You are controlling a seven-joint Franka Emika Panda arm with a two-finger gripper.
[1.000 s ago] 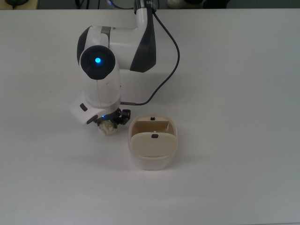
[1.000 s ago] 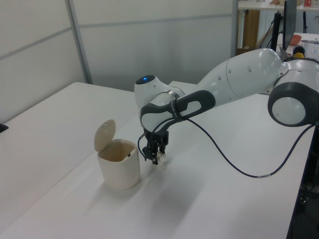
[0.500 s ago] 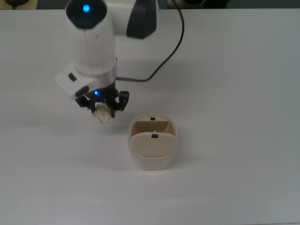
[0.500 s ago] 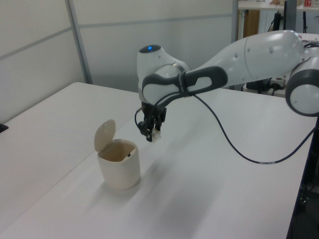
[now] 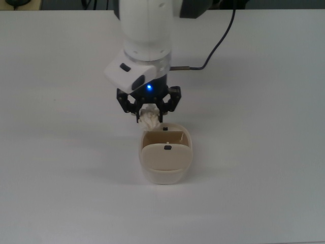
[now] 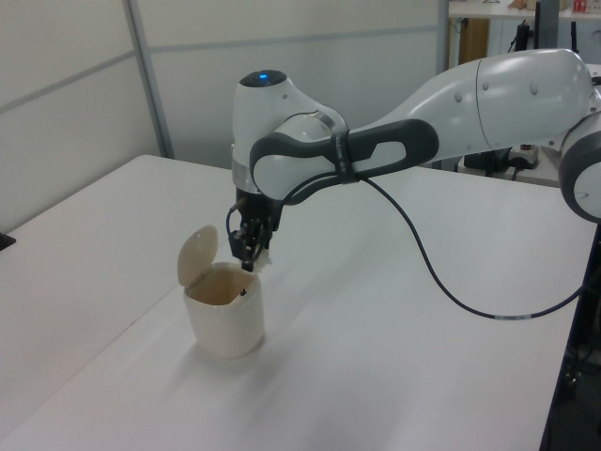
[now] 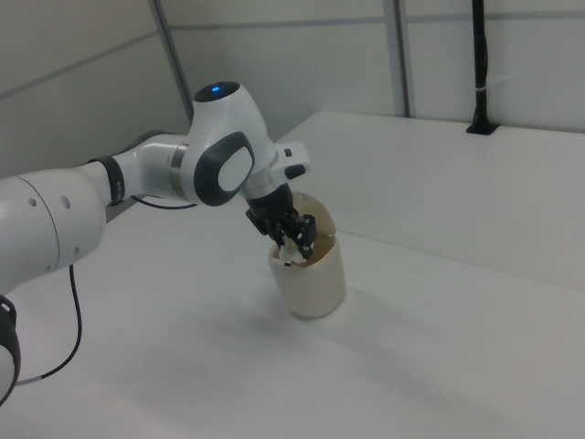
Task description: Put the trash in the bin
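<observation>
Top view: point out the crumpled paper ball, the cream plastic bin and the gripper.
crumpled off-white paper ball (image 5: pixel 149 121), top view, its middle
cream plastic bin (image 5: pixel 166 175), top view, its near wall
gripper (image 5: pixel 149 114), top view, between its fingertips

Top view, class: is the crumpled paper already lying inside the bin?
No. The trash is held in the end effector, by the rim of the bin at its open end.

The Franka arm (image 6: pixel 394 122) has glossy white rounded shells w/ dark grey bands at the joints, and a blue light glows on top of one joint cap. A thin black cable (image 6: pixel 441 282) runs along it in a loose loop. The gripper (image 5: pixel 149 113) is black, w/ a small blue LED above it and a white block w/ a black button on the wrist.
</observation>
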